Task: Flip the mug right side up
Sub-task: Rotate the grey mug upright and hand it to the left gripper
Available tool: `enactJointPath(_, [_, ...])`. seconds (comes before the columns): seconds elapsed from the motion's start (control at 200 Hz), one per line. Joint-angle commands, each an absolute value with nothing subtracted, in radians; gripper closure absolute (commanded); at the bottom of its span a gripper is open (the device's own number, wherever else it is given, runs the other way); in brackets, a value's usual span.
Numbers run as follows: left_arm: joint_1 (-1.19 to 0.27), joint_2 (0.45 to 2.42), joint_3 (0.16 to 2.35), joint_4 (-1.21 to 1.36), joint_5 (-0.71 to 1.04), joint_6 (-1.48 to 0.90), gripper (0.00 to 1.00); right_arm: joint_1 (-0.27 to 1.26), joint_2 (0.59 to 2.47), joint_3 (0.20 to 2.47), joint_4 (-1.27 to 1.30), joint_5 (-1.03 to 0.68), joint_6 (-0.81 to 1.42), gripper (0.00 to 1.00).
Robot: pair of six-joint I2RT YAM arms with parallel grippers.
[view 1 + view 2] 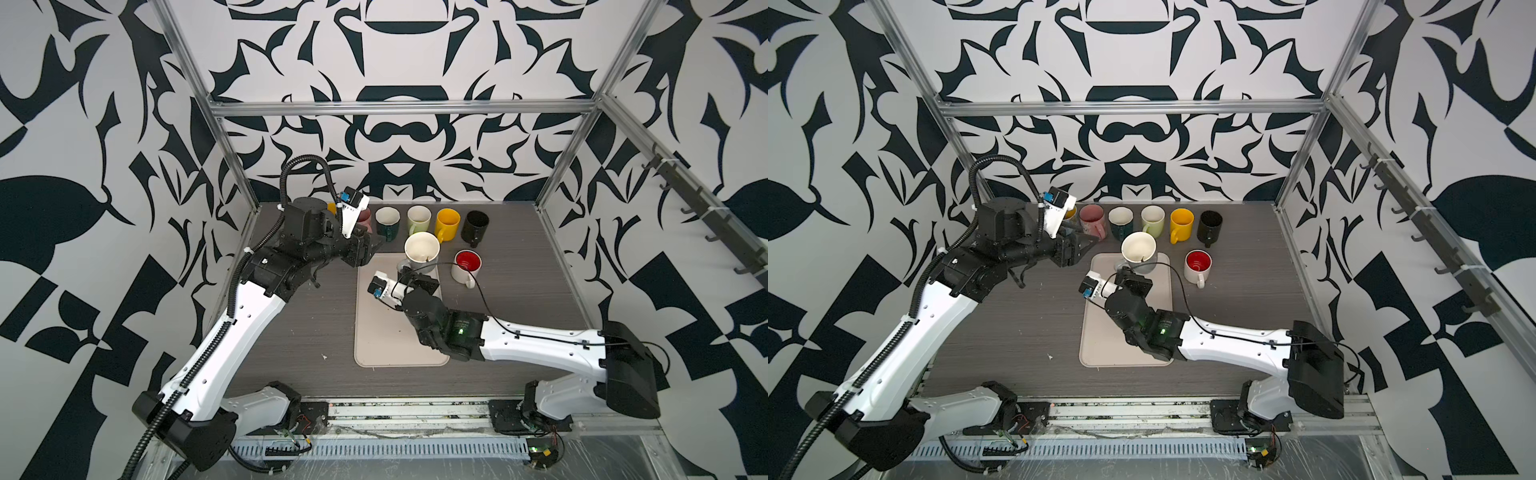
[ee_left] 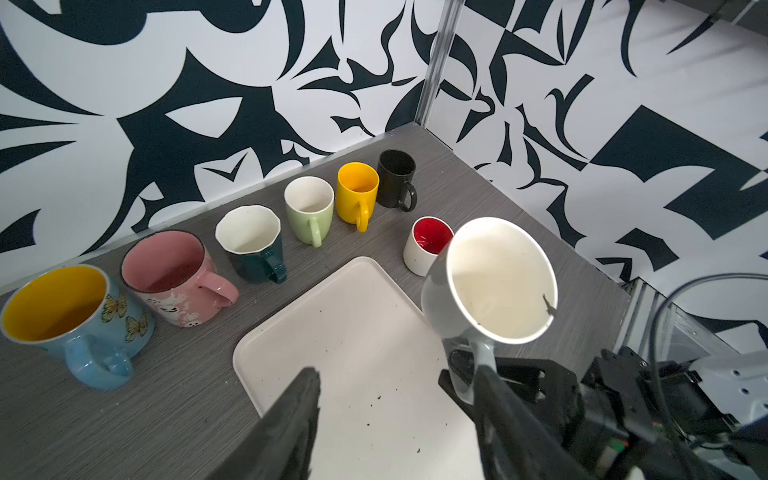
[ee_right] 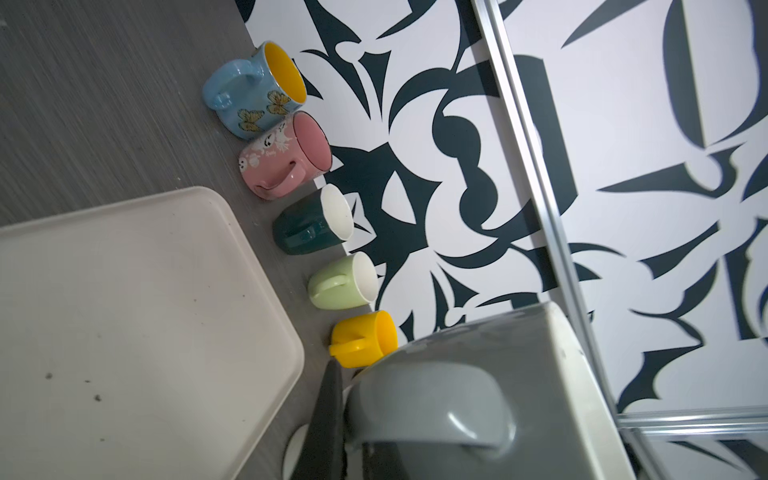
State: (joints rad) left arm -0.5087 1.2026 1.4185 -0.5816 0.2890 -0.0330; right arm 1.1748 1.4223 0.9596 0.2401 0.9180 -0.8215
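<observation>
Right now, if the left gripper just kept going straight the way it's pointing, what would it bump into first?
Most likely the grey mug, which the right gripper holds by its handle. The open left gripper aims close beside the mug's wall, so it might just slip past.

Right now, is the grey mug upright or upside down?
Mouth up, tilted: the grey mug shows its cream inside in both top views; the right gripper grips its handle over the tray.
</observation>
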Motion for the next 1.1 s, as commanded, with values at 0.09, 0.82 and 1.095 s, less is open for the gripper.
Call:
enactJointPath(0.09, [-0.505, 1.248, 1.465, -0.722, 0.356, 0.008, 0.39, 1.186, 1.43, 0.934, 0.611, 0.989, -1.122, 1.0])
enactJointPath(0.82, [-0.591, 1.243, 1.385, -0.784, 0.321, 0.015, 0.37, 1.187, 1.494, 0.999, 0.704, 0.928, -1.213, 1.0])
enactJointPath(1.095, [-0.614, 1.261, 1.363, -0.771, 0.267, 0.005, 0.37, 1.192, 1.483, 1.024, 0.673, 0.92, -1.17, 1.0])
